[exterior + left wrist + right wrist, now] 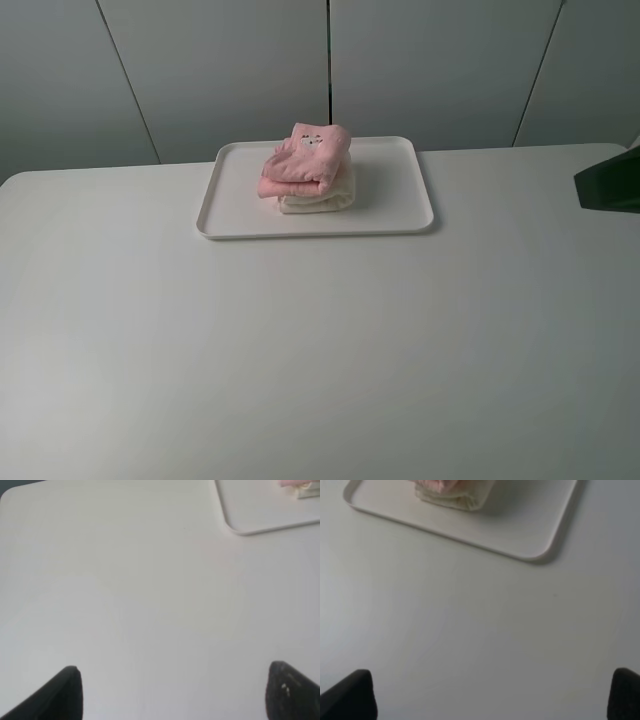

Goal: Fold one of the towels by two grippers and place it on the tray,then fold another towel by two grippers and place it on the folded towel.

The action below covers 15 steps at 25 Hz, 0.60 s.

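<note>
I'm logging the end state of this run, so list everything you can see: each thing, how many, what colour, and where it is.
pink towel: one, pale pink with a small cartoon patch, folded, lying on top of the cream-white towel.
cream-white towel: one, cream-white, folded, on the tray under the pink towel.
tray: one, white, rectangular with rounded corners and a low rim, at the far middle of the table.
table: one, white, carrying the tray.
wall panels: several, grey-white, behind the table.
right arm: a black part at the right edge of the high view.
left gripper: one, black, open, over bare table, holding nothing.
right gripper: one, black, open, over bare table short of the tray, holding nothing.
</note>
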Tool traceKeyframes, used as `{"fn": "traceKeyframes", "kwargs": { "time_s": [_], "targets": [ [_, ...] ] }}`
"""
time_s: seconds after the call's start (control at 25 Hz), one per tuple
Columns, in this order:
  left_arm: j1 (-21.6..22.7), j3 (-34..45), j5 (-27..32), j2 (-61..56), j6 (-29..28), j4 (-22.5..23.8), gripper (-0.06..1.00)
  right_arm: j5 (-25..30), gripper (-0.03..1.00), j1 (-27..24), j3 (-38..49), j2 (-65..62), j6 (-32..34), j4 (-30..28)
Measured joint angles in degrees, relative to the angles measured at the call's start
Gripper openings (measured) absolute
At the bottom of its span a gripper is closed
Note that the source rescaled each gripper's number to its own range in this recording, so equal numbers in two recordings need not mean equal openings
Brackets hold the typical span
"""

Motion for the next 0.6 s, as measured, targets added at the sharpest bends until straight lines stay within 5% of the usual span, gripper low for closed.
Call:
{"fn": "traceKeyframes", "kwargs": {
  "time_s": [0.6],
  "targets": [
    [0.0, 17.7, 0.1, -29.8, -0.1, -4.3, 0.96, 3.8, 1.00, 0.0, 7.8, -31.9, 0.1, -4.6]
  ]
}}
